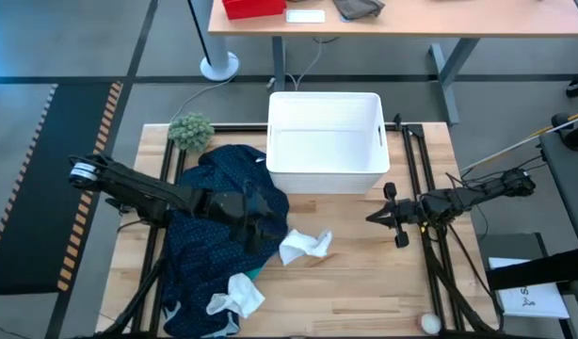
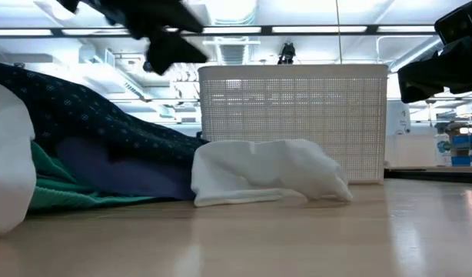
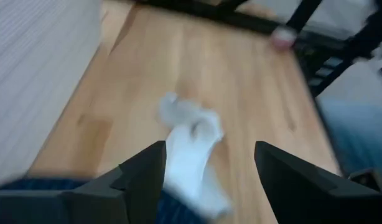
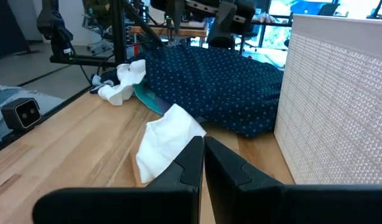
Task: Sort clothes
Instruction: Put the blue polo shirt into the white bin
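The large dotted navy garment [image 1: 214,226] lies spread on the table's left half, and shows in the right wrist view [image 4: 222,87]. A turquoise piece [image 2: 74,192] peeks from under it. A crumpled white garment [image 1: 305,247] lies on the bare wood in the middle, and shows in the low view [image 2: 259,181]. Another white piece [image 1: 235,297] lies on the navy garment's near end. My left gripper [image 1: 273,226] is open and hovers above the navy garment's right edge, with the middle white garment [image 3: 191,155] ahead of its fingers. My right gripper [image 1: 374,217] is shut and empty, right of the middle.
A white plastic bin [image 1: 324,141] stands at the far middle. A fuzzy green ball [image 1: 191,130] sits at the far left. A small white ball [image 1: 428,323] lies near the front right corner. Bare wood lies between the white garment and my right gripper.
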Controlling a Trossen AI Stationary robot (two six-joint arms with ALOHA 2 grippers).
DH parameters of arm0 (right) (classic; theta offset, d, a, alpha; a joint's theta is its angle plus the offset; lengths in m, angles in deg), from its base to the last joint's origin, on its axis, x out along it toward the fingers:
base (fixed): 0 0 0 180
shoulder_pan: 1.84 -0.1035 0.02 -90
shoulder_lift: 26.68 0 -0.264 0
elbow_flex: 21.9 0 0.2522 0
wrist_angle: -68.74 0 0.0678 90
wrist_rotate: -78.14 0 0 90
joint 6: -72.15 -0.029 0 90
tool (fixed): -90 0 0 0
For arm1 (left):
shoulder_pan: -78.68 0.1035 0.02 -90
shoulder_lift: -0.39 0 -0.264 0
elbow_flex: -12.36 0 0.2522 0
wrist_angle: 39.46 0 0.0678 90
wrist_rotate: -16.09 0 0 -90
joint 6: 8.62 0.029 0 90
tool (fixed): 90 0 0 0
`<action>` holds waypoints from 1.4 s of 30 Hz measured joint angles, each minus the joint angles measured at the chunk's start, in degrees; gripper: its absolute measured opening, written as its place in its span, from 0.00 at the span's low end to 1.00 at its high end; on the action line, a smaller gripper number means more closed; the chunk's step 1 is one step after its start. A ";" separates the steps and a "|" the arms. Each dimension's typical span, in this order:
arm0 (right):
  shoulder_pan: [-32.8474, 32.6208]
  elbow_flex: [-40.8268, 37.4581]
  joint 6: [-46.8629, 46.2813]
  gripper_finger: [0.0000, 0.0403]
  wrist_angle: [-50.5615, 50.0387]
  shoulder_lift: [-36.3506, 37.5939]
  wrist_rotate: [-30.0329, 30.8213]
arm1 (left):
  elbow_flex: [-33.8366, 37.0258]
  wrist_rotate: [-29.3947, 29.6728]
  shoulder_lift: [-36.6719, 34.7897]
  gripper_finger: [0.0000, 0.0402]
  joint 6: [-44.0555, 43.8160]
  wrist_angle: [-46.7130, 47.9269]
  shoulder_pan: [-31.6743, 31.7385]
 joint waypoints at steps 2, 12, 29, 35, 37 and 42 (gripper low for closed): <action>-0.02 0.00 0.10 0.00 0.00 0.02 0.00 | 0.00 2.45 -2.54 0.59 -1.17 5.83 -0.61; -0.02 0.00 0.07 0.00 0.00 0.00 -0.02 | 0.00 8.64 -10.31 0.53 -9.16 27.37 -5.39; -0.02 -0.02 0.09 0.00 0.00 0.01 -0.01 | 1.05 2.26 -4.62 0.41 -16.19 35.13 -7.66; 0.00 0.00 0.03 0.00 0.02 0.02 0.00 | 1.03 3.38 0.44 0.53 -19.34 43.60 -7.68; -0.01 0.00 0.04 0.00 0.00 0.00 0.00 | 0.94 4.80 2.11 0.58 -20.45 44.90 -7.68; -0.02 0.00 0.08 0.00 0.00 0.00 -0.02 | 0.81 6.01 5.79 0.65 -20.57 44.53 -7.68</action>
